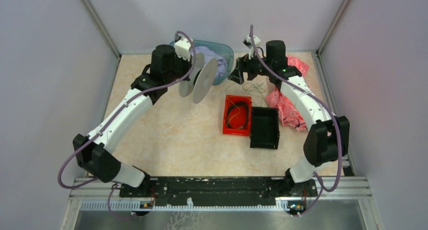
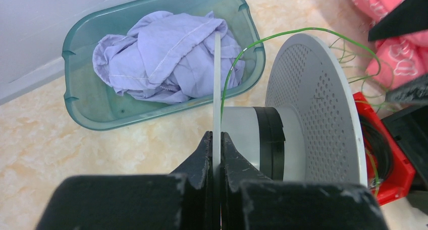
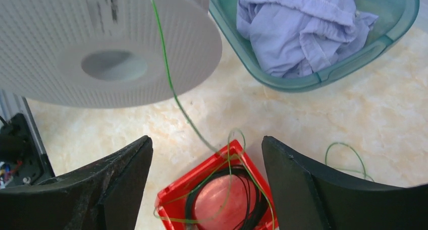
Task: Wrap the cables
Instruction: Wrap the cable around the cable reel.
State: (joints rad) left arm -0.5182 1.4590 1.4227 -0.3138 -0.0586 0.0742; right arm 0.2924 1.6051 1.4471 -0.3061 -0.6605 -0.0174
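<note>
The white spool (image 2: 313, 104) is pinched by its near flange between the closed jaws of the left gripper (image 2: 216, 144). The right gripper (image 3: 206, 141) is spread wide, with nothing held, above the red box (image 3: 174, 197). The cables (image 3: 169, 78) — thread-fine green wires — are strung from the spool down to that box, where they are looped.

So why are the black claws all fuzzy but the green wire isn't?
Left wrist view: the left gripper, right by the lens, looks soft and dark; the green wire over the white spool is sharp. Right wrist view: same for the right gripper. Top view: even light, wire barely shows.
</note>
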